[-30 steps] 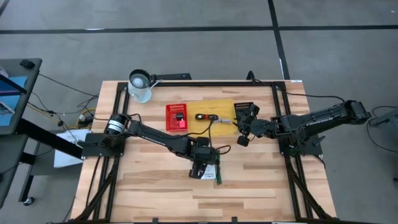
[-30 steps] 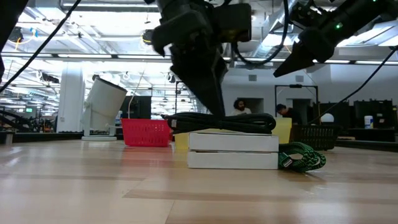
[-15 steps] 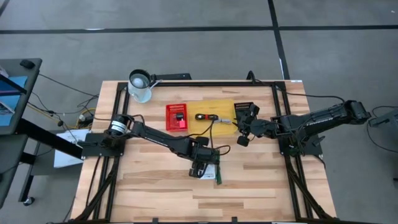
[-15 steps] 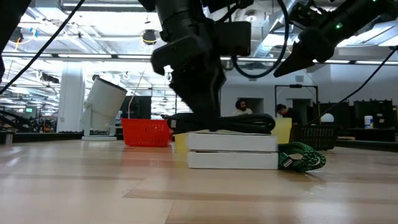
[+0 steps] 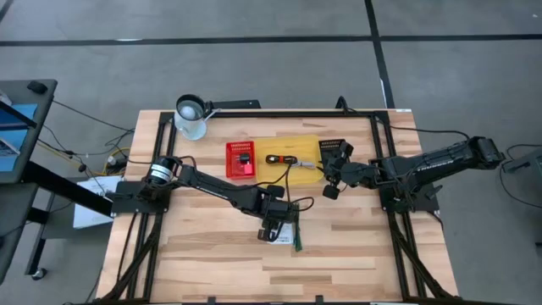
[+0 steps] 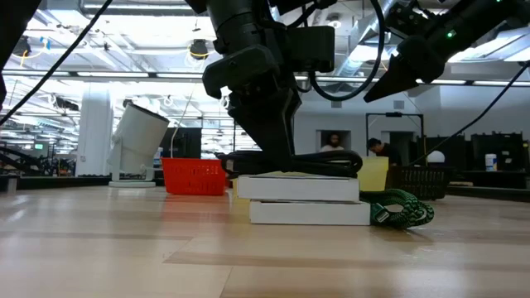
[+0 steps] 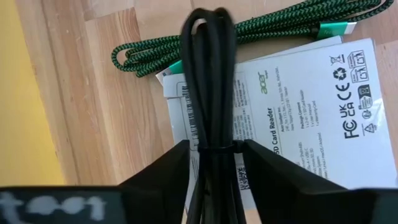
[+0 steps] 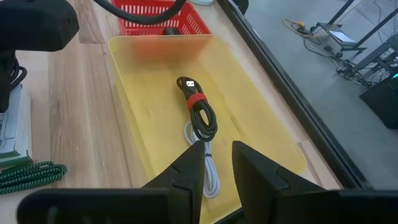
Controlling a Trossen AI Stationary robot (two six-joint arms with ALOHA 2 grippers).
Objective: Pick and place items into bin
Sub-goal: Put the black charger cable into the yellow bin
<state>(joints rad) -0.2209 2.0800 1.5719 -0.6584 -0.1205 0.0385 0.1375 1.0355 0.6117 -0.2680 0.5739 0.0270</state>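
Pick step under way. Left gripper (image 7: 214,155) down near table's middle, toward front edge, fingers closing around black cable bundle (image 7: 208,81) lying on white boxes (image 6: 305,199); green braided cable (image 7: 230,34) just beside.

Next, likely: firm grip, lift clear, carry to yellow bin (image 8: 249,124) toward back edge.

Right gripper (image 8: 214,165) hovers over bin, fingers narrow, holding nothing; red-banded black cable (image 8: 199,112) and white cable (image 8: 205,162) lie inside.

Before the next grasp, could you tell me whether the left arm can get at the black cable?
Probably yes: the left tool hangs right over the black cable, which lies uncovered on the white packet.
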